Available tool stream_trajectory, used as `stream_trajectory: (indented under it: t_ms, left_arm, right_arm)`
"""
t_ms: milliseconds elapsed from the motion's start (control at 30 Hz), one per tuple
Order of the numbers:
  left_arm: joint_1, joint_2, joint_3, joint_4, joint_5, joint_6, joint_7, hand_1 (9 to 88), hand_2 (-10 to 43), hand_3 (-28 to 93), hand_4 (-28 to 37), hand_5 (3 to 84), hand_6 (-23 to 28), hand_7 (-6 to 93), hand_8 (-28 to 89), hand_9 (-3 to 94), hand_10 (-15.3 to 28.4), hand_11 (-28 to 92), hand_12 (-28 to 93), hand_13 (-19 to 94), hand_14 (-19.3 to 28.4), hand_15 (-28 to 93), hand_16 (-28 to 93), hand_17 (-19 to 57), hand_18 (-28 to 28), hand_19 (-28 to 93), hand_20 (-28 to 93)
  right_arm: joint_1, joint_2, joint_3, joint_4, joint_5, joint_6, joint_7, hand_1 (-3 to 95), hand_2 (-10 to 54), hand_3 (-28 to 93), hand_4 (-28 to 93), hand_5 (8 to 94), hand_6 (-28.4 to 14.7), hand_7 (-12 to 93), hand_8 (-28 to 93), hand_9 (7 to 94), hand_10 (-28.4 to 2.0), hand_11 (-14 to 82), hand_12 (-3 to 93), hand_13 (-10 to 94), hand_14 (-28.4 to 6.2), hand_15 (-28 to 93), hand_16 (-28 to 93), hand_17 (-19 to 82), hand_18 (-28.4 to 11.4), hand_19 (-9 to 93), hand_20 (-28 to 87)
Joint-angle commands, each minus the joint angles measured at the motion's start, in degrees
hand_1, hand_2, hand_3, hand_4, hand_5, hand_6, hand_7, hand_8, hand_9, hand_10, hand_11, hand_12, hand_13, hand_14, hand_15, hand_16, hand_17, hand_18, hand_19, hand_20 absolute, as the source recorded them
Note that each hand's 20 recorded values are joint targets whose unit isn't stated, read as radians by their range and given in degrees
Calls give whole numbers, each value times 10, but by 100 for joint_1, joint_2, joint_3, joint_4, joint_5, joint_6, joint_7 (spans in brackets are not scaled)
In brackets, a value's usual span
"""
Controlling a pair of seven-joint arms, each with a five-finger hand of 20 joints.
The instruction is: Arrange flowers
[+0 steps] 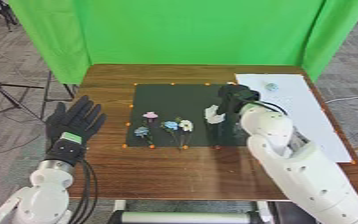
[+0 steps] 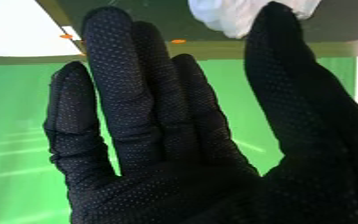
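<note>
Right hand, fingers straight and empty, probably open so we can pinch the crumpled white piece at its 7 o'clock; flowers at its 8, left hand relaxed, table's 9, for clearance.

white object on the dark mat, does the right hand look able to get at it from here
Probably yes: the right hand is close by the white object, its fingers straight and thumb spread, and nothing seems to stand between them.
</note>
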Motion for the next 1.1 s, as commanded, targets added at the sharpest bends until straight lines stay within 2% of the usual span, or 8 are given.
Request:
stream_trajectory:
  t_ms: [33, 133, 200, 267, 467, 767, 933, 1100]
  left_arm:
    - [44, 19, -4, -24, 68, -227, 59, 301, 111, 727, -283, 453, 85, 227, -108, 373, 148, 302, 113, 269, 160, 501, -93, -46, 163, 437, 114]
    - [8, 36, 27, 28, 154, -424, 42, 301, 111, 726, -283, 453, 85, 227, -107, 372, 148, 302, 114, 268, 160, 499, -93, -46, 163, 437, 114]
    - [-2, 25, 22, 74, 297, -597, -29, 298, 113, 724, -283, 452, 84, 226, -107, 370, 148, 299, 113, 267, 160, 498, -93, -47, 163, 436, 113]
    - [-8, 39, 27, 89, 401, -679, -64, 295, 116, 721, -283, 448, 84, 220, -108, 366, 147, 292, 112, 266, 159, 495, -92, -48, 162, 434, 113]
    - [-128, 102, 115, 154, 471, -870, 34, 295, 116, 718, -283, 445, 80, 205, -103, 367, 144, 271, 109, 272, 155, 461, -96, -46, 159, 419, 109]
    - [-352, 128, 348, 200, 464, -935, 87, 296, 121, 716, -283, 469, 68, 162, -99, 393, 128, 203, 81, 285, 131, 368, -104, -35, 148, 400, 100]
    - [-429, 90, 413, 242, 443, -882, 109, 295, 121, 717, -283, 465, 72, 167, -92, 388, 128, 209, 93, 283, 137, 385, -93, -38, 149, 404, 103]
    - [-381, 73, 414, 163, 356, -702, 155, 293, 121, 719, -283, 461, 75, 176, -90, 381, 136, 228, 109, 281, 149, 416, -80, -43, 153, 410, 108]
  right_arm:
    - [113, 261, 373, 161, 59, 1047, 459, 313, -91, 742, -280, 478, -66, 114, -104, 615, -163, 178, 177, 603, -134, 487, 208, 310, -229, 795, 314]
    - [288, 411, 460, 559, 200, 1426, 544, 277, -20, 760, -261, 504, -62, 127, -103, 539, -193, 149, 170, 471, -174, 439, 166, 285, -220, 741, 276]
    - [354, 485, 641, 574, 509, 972, 705, 274, 2, 780, -263, 490, -69, 136, -109, 465, -204, 125, 158, 370, -188, 394, 115, 241, -208, 685, 225]
    - [420, 592, 592, 758, 445, 1179, 684, 269, 15, 791, -263, 468, -76, 133, -108, 409, -212, 111, 150, 295, -198, 357, 91, 204, -201, 642, 195]
    - [877, 499, 486, 1467, 813, 582, 932, 267, 9, 811, -262, 401, -87, 120, -101, 329, -199, 91, 125, 225, -185, 299, 48, 164, -190, 588, 150]
    - [1249, 343, 242, 2216, 759, 640, 869, 317, 15, 830, -278, 334, -92, 123, -107, 254, -186, 101, 83, 193, -171, 299, -3, 155, -183, 580, 116]
    - [1382, 309, 134, 2562, 728, 657, 529, 336, 16, 843, -281, 293, -114, 113, -111, 247, -172, 121, 67, 193, -158, 307, -23, 157, -177, 577, 103]
    - [1402, 212, 141, 2623, 1060, 251, 778, 370, 24, 846, -281, 315, -107, 128, -118, 307, -147, 148, 60, 262, -143, 319, -25, 183, -179, 584, 100]
